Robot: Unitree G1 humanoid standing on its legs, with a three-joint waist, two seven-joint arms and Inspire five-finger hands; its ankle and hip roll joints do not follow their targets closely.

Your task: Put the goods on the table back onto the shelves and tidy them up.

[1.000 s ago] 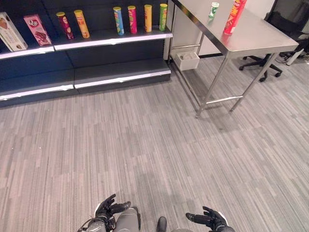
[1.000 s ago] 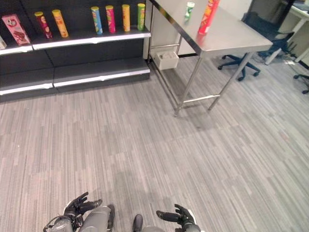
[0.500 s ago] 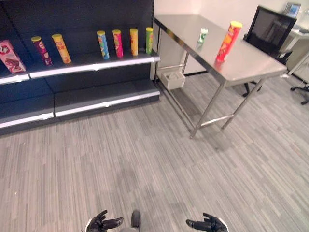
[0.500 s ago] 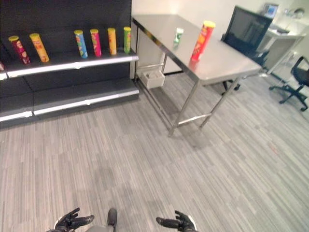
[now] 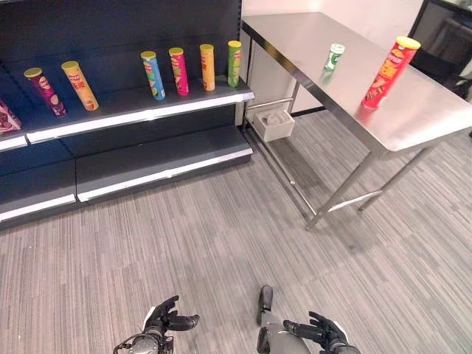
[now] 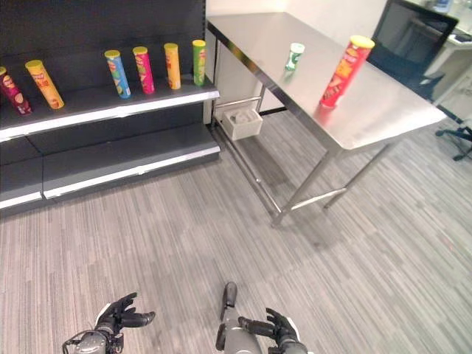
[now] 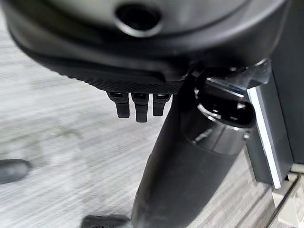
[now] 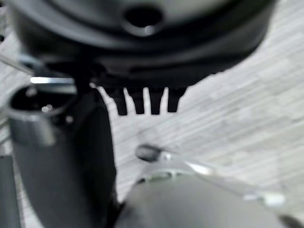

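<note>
Red can [image 5: 390, 72] on table [image 5: 435, 110], well apart from both empty hands [image 5: 164, 320]

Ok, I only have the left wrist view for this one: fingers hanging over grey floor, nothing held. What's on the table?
Observer: Two things stand on the steel table: a tall red can and a small green-and-white can, both upright and apart from each other.
Operator: And the right hand?
Observer: The right hand is low over the floor, far from the table, with its fingers spread and nothing in it.
Operator: Any room on the shelf?
Observer: The upper shelf carries six tall cans upright in a row, with a wide gap between the yellow one and the blue one.
</note>
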